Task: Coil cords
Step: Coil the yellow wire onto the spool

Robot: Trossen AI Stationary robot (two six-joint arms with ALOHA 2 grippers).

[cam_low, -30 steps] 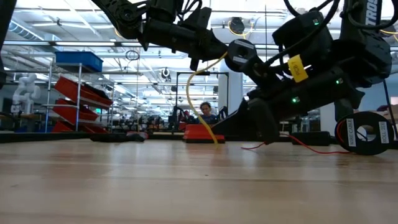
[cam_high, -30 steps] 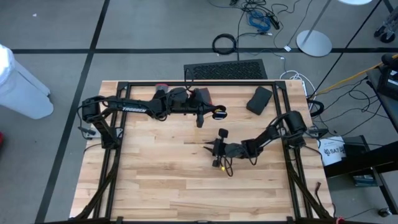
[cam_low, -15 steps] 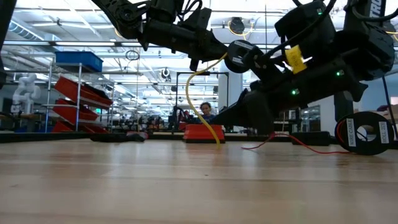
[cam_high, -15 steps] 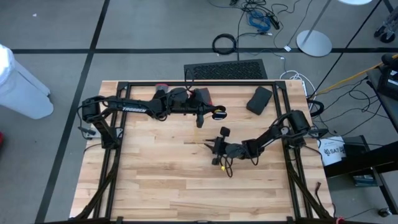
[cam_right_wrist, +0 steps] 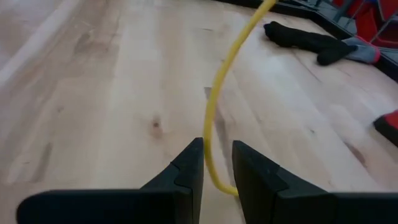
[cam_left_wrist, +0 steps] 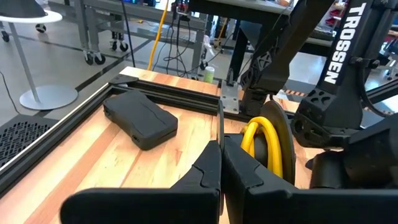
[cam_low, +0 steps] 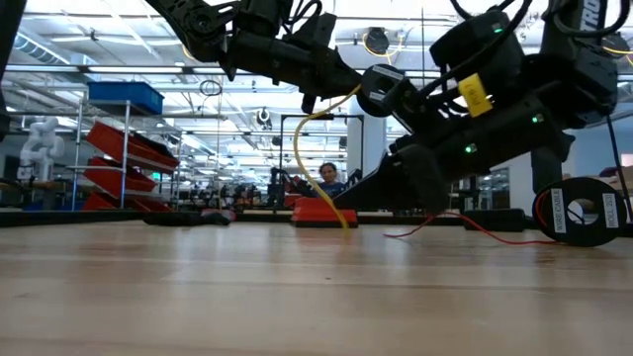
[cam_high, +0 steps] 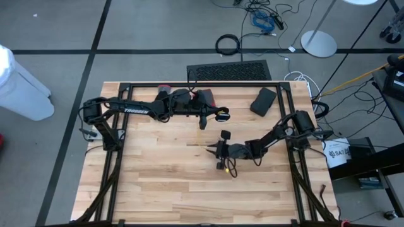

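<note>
The yellow cord (cam_low: 300, 148) arcs down from my left gripper (cam_high: 222, 115), which is shut and raised above the table's far middle. The cord reaches the tabletop (cam_high: 158, 164) near my right gripper (cam_high: 216, 151). That gripper sits low over the table's middle and is open. In the right wrist view the cord (cam_right_wrist: 214, 106) runs between its two fingers (cam_right_wrist: 189, 168), and I cannot tell whether it touches them. A thin red cord (cam_low: 465, 225) lies on the table behind. The black cord is not in view. My left gripper is shut on the rim of a black spool, with the yellow cord wound on it right beside its closed fingers (cam_left_wrist: 211, 168). The fingers themselves hide the place of contact. They point nearly level toward the table's right side. The cord hangs slack below them in a curve down to the table.
A black case (cam_high: 263, 101) lies at the far right of the table. A black glove (cam_right_wrist: 298, 37) and red items (cam_high: 205, 96) lie near the far edge. A black spool (cam_low: 584, 210) stands at the right. The black frame rails (cam_high: 189, 85) border the table, and its near half is bare wood.
</note>
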